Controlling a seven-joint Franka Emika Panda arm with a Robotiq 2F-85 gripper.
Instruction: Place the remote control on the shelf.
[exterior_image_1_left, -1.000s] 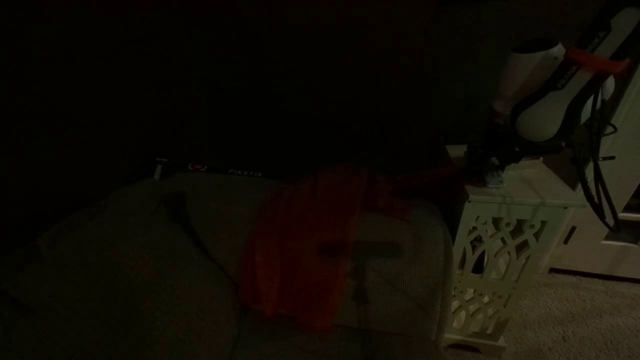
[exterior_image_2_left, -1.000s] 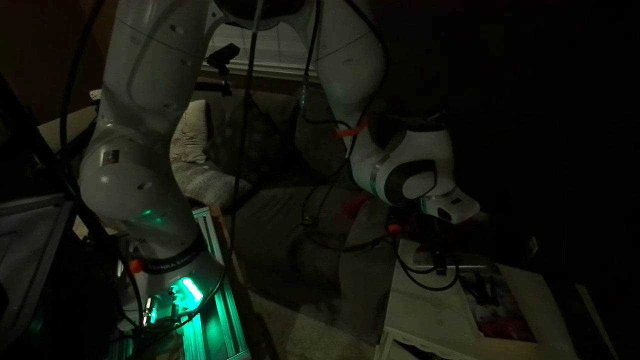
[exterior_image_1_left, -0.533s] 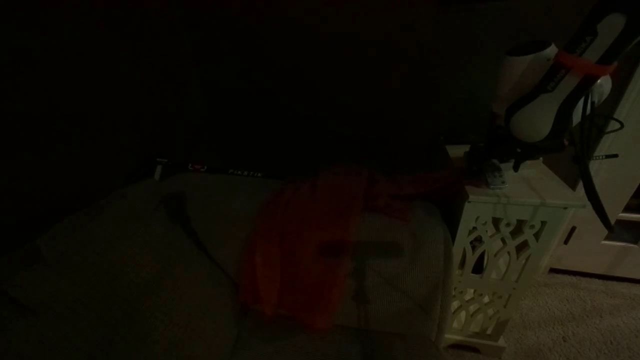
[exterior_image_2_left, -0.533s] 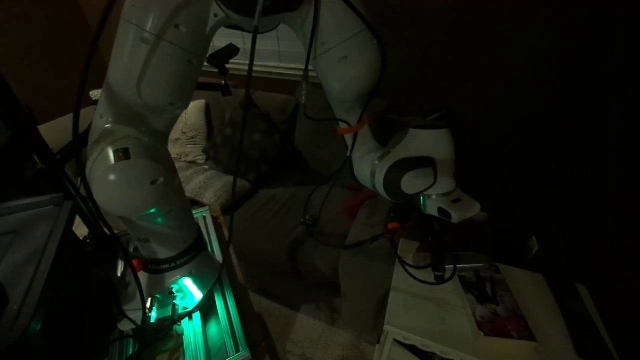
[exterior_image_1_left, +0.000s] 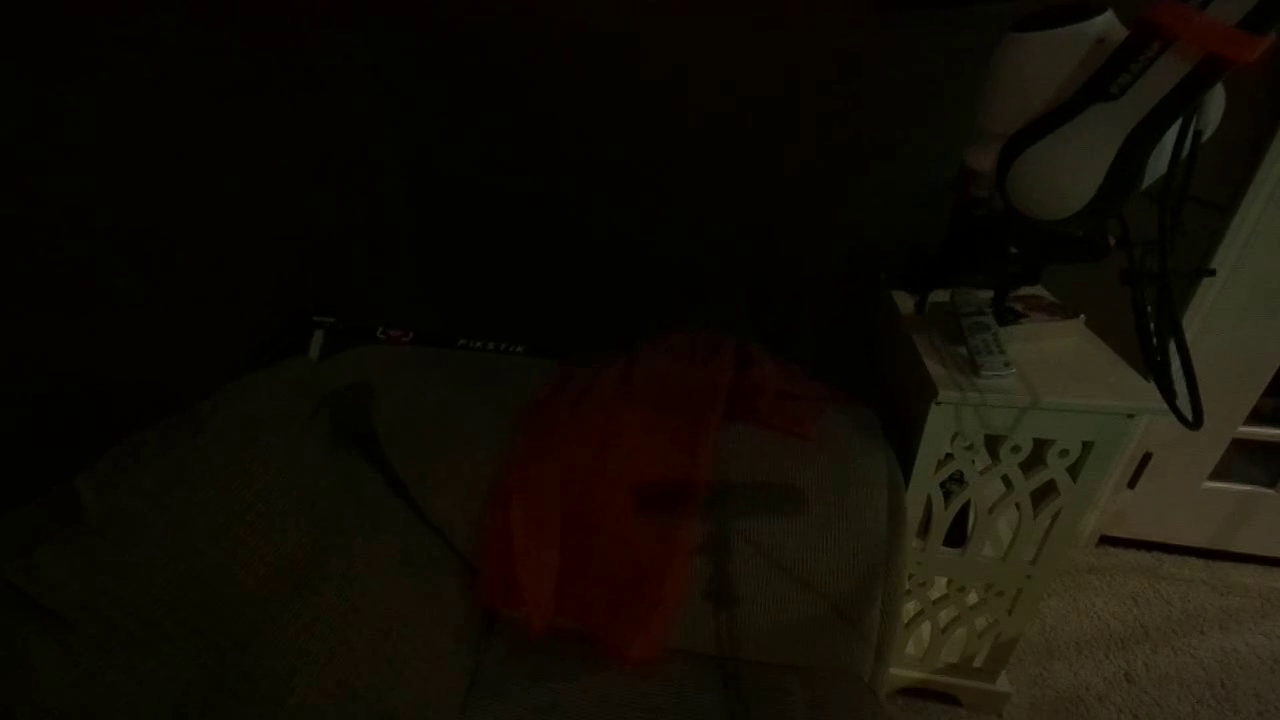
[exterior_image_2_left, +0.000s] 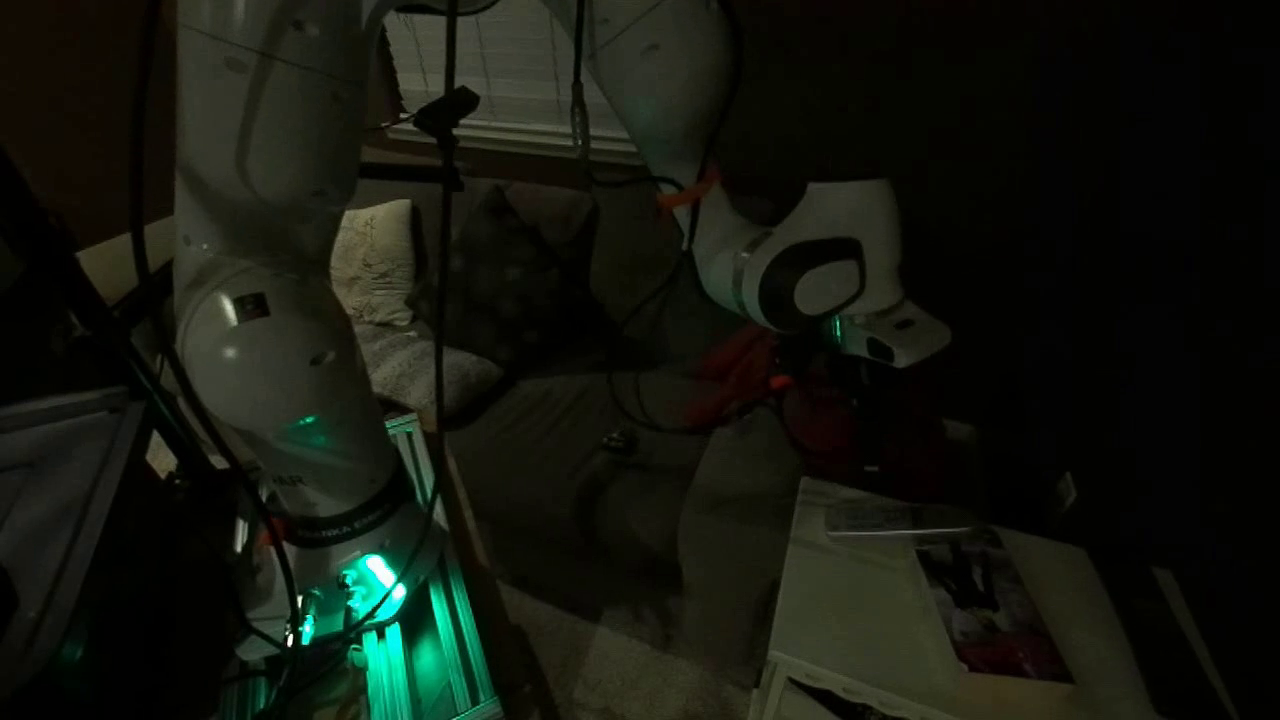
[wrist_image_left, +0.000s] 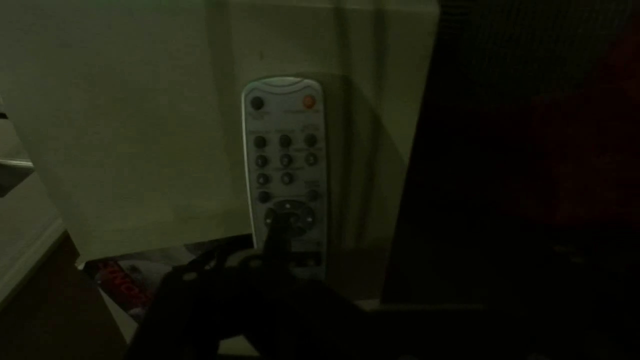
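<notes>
i can make out the remote control (wrist_image_left: 287, 167) in the dim light, lying flat on the table (exterior_image_1_left: 1080, 378), buttons facing up. the gripper (exterior_image_1_left: 962, 295) hangs over the table, clear of its top, black on a dark backdrop; its fingers look spread apart. a printed booklet (exterior_image_2_left: 990, 605) lies on the table too; whether it touches the remote control, i can't tell. just beside the table stands the sofa (exterior_image_1_left: 790, 590), a red cloth (exterior_image_1_left: 600, 500) draped across it. well apart from the table, the arm's base (exterior_image_2_left: 400, 550) glows green.
</notes>
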